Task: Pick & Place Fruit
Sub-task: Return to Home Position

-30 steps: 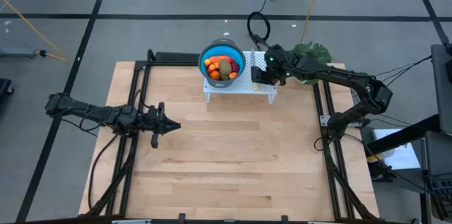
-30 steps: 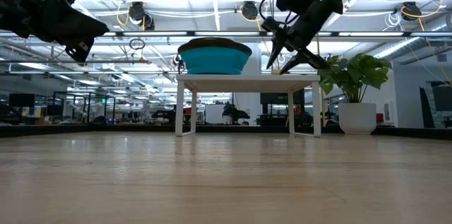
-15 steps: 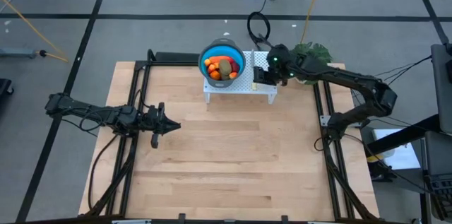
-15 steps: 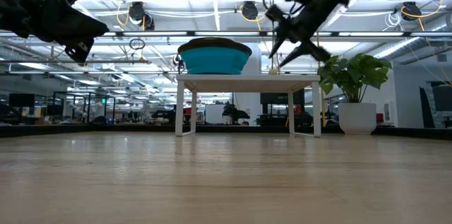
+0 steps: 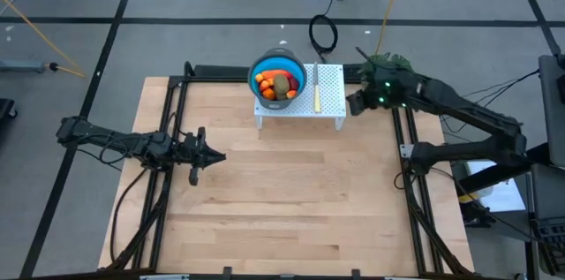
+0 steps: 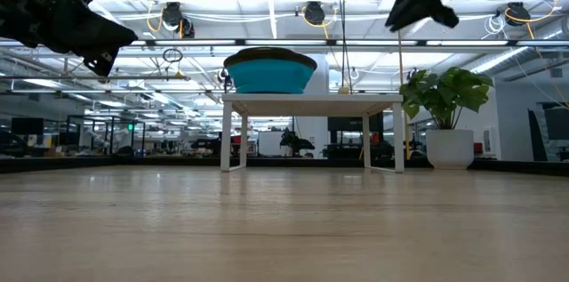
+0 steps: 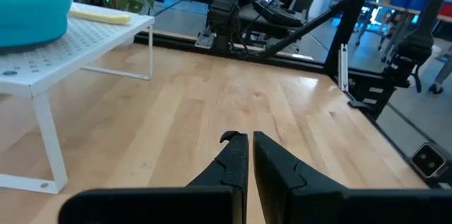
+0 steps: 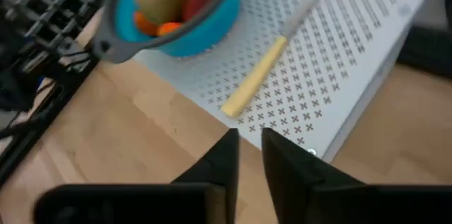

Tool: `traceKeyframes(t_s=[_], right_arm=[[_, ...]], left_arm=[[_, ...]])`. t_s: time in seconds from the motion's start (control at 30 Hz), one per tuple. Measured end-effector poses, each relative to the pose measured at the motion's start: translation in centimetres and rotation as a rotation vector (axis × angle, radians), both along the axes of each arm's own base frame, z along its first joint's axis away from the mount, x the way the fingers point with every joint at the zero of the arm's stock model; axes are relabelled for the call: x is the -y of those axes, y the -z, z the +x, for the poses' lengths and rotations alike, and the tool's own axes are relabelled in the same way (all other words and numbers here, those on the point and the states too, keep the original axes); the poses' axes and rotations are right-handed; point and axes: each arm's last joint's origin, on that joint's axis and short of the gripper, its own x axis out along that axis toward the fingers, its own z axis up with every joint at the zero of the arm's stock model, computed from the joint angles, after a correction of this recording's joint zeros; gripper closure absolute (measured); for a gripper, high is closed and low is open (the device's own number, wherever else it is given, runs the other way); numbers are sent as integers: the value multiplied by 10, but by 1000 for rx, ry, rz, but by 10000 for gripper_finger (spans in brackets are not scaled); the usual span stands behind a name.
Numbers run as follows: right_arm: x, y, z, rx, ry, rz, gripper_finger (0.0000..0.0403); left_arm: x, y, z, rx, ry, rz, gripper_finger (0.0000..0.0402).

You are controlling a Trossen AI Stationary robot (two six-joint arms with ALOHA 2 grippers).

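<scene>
The fruit (image 5: 279,84) lies piled in a blue bowl (image 5: 261,62) on a white perforated rack (image 5: 332,96) at the table's far edge. A pale-handled knife (image 5: 316,94) lies flat on the rack beside the bowl. My right gripper (image 5: 352,103) hovers off the rack's right end. In its wrist view (image 8: 248,136) the fingers stand a narrow gap apart with nothing between them, above the rack's edge. My left gripper (image 5: 221,157) is shut and empty, level above the left half of the table.
The rack (image 6: 311,97) stands on four thin legs. A potted plant (image 5: 394,64) stands behind the table's far right corner. Black frame rails (image 5: 177,130) run along both sides. Bare wooden table (image 5: 291,192) stretches from the rack to the near edge.
My right gripper has pulled back from over the rack toward the table's right edge and risen, rolling as it went. The knife stays on the rack. The left arm has kept still.
</scene>
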Motion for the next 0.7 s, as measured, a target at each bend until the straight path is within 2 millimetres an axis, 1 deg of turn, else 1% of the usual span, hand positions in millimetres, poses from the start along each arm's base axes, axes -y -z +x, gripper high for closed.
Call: traceKeyframes(t_s=[0.13,0.2,0.33,0.5,0.6,0.7], right_arm=[[-15,-10,-10,3,-94,-121,385],[-21,-14,-14,1,-146,-185,398],[-33,-21,-20,13,-260,-289,393],[-47,-26,-27,25,-351,-386,401],[-54,-21,-31,33,-362,-449,402],[-60,-10,-35,76,-378,-482,402]], left_arm=[[0,0,0,3,0,22,380],[0,0,0,6,-5,22,380],[0,-3,0,27,-10,17,380],[-1,-3,0,29,-51,22,380],[-2,-3,0,30,-77,25,380],[-2,-3,0,30,-85,25,380]])
